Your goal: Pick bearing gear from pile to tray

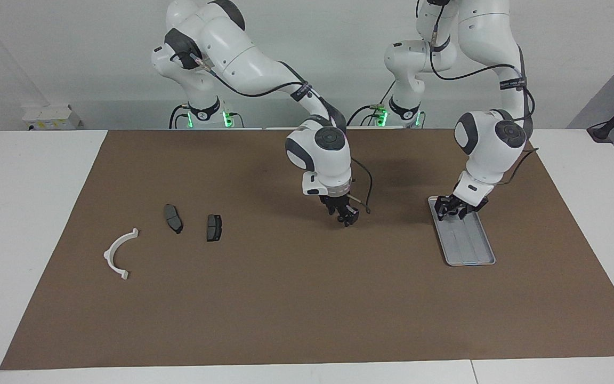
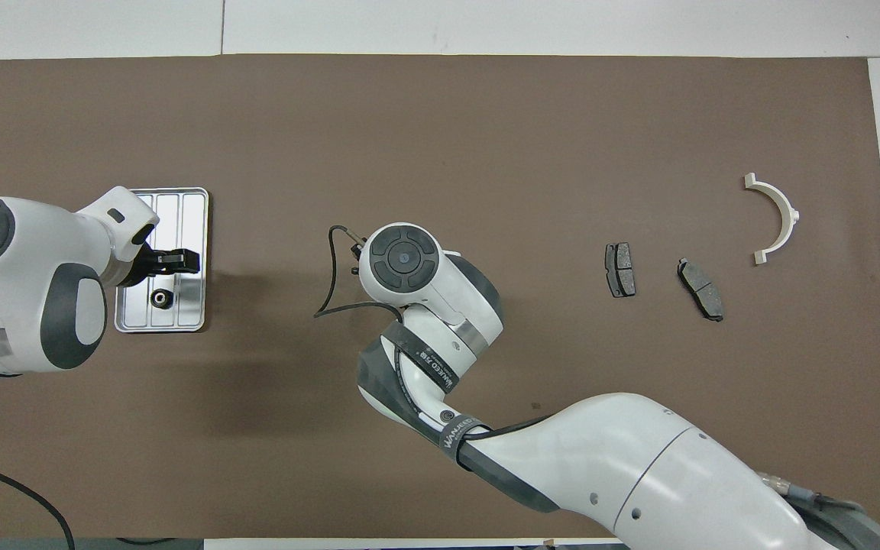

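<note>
1. Across the table, facing view: left gripper (image 1: 453, 209) is low over the tray (image 1: 472, 250), at the end nearest the robots. It hides the bearing, so grip state can't be read here.
2. Same view: right gripper (image 1: 345, 214) hangs over bare mat (image 1: 285, 298) mid-table; can't tell its opening. Nothing visibly in it.
3. Same view: pile sits toward the right arm's end: white bracket (image 1: 117, 254) and two dark plates (image 1: 173, 218) (image 1: 213, 227), all apart from each other.
4. Overhead view: bearing (image 2: 159, 298) lies on the tray (image 2: 180, 205), a small black ring near the end closest to the robots.
5. Overhead view: left gripper (image 2: 171, 261) fingers are parted and hold nothing; the bearing is just beside them, nearer the robots, with a gap showing.
6. Overhead view: right gripper is hidden under its own wrist. Bracket (image 2: 778, 217) and plates (image 2: 620, 269) (image 2: 700, 288) lie well apart from the tray.
</note>
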Robot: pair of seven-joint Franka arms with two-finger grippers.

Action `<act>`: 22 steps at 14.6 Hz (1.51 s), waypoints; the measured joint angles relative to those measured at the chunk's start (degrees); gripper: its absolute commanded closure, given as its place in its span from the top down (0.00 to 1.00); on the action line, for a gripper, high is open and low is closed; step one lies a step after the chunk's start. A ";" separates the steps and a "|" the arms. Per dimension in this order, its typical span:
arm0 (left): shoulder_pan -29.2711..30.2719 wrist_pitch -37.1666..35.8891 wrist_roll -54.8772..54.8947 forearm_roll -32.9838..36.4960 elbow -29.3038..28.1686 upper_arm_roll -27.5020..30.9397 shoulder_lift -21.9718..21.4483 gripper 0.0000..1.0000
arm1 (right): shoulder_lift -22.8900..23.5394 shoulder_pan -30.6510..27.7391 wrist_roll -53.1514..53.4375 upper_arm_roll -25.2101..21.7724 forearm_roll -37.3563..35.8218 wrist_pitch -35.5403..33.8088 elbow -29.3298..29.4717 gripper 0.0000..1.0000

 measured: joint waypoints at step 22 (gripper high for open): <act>-30.20 -6.58 -43.94 1.41 17.82 0.59 13.69 0.55 | -16.58 -30.48 -91.40 0.24 -2.58 -33.48 12.86 1.00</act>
